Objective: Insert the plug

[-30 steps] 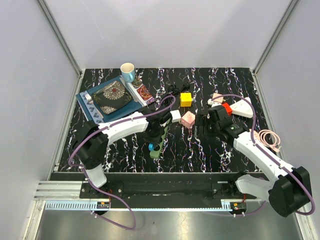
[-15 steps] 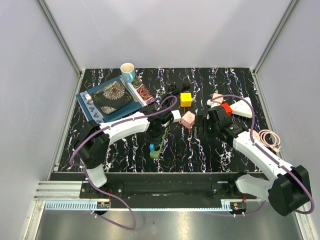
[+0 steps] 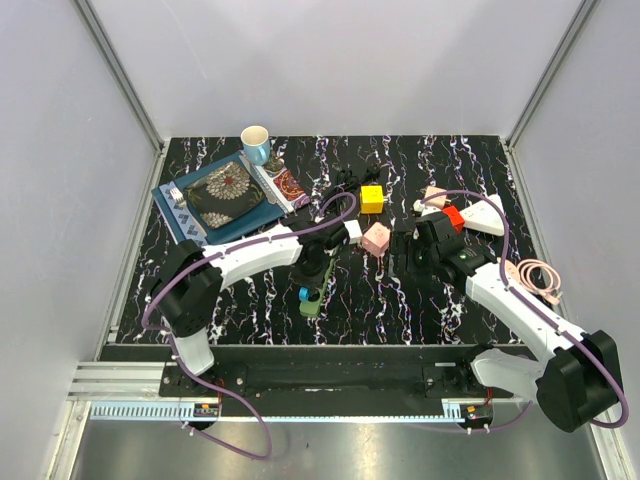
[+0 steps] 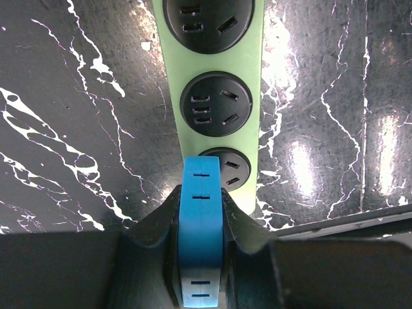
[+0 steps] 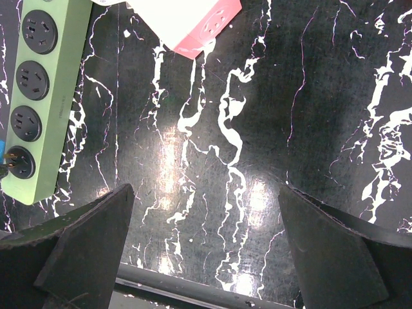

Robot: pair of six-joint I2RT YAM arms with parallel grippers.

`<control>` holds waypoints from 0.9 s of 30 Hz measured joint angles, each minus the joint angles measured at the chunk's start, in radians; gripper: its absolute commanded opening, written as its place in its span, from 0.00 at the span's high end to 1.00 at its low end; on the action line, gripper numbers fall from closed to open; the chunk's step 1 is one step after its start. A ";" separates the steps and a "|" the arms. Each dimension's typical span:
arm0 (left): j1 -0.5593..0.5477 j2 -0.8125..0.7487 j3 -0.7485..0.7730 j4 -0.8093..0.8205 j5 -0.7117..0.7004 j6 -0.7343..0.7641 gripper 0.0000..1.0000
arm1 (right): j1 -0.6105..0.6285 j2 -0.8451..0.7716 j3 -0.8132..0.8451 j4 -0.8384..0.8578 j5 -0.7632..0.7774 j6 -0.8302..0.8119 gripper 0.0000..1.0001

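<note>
Gripping a flat blue plastic plug (image 4: 200, 235), left gripper (image 4: 200, 209) clenched | plug tip over end socket (image 4: 233, 172) of long green power strip (image 4: 212, 62), long axis along strip | right gripper (image 5: 205, 193) spread wide, empty, beside strip

The marbled table (image 5: 212, 161) looks glossy (glare spots), the power strip (image 4: 212, 63) and plug (image 4: 200, 219) smooth plastic.
</note>
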 measured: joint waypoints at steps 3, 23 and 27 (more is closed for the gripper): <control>-0.001 0.000 0.000 0.000 -0.003 -0.004 1.00 | 0.000 0.000 0.000 0.000 0.000 -0.001 0.00; -0.012 -0.025 -0.084 0.100 -0.011 -0.039 1.00 | 0.000 0.002 0.000 0.003 -0.020 -0.006 0.00; -0.012 -0.036 -0.099 0.116 -0.006 -0.045 0.94 | 0.000 0.004 0.000 0.007 -0.024 -0.008 0.00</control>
